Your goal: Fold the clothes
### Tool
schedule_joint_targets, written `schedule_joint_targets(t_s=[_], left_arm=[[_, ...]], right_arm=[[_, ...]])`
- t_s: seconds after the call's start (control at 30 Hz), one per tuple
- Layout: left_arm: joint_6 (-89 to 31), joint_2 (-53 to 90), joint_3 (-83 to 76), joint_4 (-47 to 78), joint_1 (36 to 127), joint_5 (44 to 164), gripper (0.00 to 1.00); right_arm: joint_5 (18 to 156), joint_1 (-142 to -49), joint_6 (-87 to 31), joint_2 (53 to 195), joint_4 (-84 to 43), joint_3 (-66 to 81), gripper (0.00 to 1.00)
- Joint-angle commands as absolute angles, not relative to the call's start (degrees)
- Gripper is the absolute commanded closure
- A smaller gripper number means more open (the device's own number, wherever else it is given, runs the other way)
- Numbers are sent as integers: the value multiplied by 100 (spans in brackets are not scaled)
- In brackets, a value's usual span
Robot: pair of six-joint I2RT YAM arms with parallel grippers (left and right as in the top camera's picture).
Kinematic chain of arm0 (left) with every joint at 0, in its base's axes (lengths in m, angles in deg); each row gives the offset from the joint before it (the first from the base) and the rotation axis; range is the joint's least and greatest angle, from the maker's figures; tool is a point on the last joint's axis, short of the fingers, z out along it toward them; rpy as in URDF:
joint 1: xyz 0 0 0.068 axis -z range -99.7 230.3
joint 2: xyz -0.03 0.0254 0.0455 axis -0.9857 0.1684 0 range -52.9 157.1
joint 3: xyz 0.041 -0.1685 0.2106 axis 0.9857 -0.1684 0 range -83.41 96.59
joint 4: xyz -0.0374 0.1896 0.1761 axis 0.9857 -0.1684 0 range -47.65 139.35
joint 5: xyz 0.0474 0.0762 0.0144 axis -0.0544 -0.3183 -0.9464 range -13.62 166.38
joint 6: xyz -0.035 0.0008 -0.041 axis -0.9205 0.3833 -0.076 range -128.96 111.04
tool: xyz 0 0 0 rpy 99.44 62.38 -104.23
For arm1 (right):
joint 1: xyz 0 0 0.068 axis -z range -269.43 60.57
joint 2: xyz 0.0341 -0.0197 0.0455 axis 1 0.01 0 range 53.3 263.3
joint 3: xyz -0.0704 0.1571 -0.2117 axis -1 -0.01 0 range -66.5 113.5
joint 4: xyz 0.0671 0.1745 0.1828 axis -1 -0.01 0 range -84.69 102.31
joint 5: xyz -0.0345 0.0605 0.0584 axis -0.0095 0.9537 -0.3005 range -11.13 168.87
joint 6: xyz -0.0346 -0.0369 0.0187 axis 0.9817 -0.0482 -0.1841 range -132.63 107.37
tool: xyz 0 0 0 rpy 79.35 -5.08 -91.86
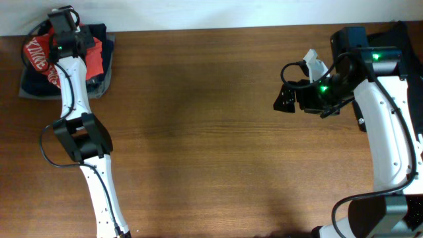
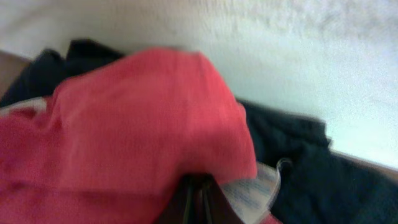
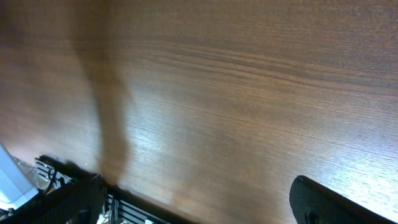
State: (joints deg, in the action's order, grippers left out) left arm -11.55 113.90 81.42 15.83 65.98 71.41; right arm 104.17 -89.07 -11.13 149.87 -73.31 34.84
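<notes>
T-shirt (image 1: 34, 51) bunched, long axis unclear, pinched in left hand (image 2: 198, 202); right hand (image 3: 196, 202) wide open, empty.

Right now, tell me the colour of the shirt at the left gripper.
Red-orange. The T-shirt shows best in the left wrist view; its white lettering shows only in the overhead view.

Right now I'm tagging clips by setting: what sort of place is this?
Probably a robotics lab bench for laundry folding: a brown wood-grain table, two white robot arms, and a red-orange cotton T-shirt on dark navy folded garments.
</notes>
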Motion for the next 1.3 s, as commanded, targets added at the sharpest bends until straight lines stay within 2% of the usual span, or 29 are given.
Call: schedule_joint_targets(t_s=[0.0, 0.2, 0.63, 0.8, 0.93, 1.13, 1.27], left_arm=[[-1065, 11709, 8118, 1959, 6528, 7051, 93], [-1063, 11764, 8125, 2584, 6526, 7051, 92], [-1063, 11606, 8156, 2881, 6541, 7062, 93], [-1061, 11663, 8142, 3067, 6593, 7576, 92], [-1032, 11702, 8140, 2943, 6698, 7786, 92], [-1015, 11479, 8212, 2339, 6652, 7134, 92], [-1015, 11079, 8219, 2143, 6526, 7117, 93]], right_arm=[[10386, -8865, -1137, 14859, -7342, 3467, 1], [10386, -8867, -1137, 14859, -7386, 3467, 1], [10386, -8865, -1139, 14859, -7340, 3467, 1], [10419, -8867, -1161, 14859, -7299, 3467, 1], [10590, -8867, -1159, 14859, -7310, 3467, 1], [10579, -8867, -1152, 14859, -7423, 3467, 1], [10515, -8867, -1133, 14859, -7404, 3467, 1]])
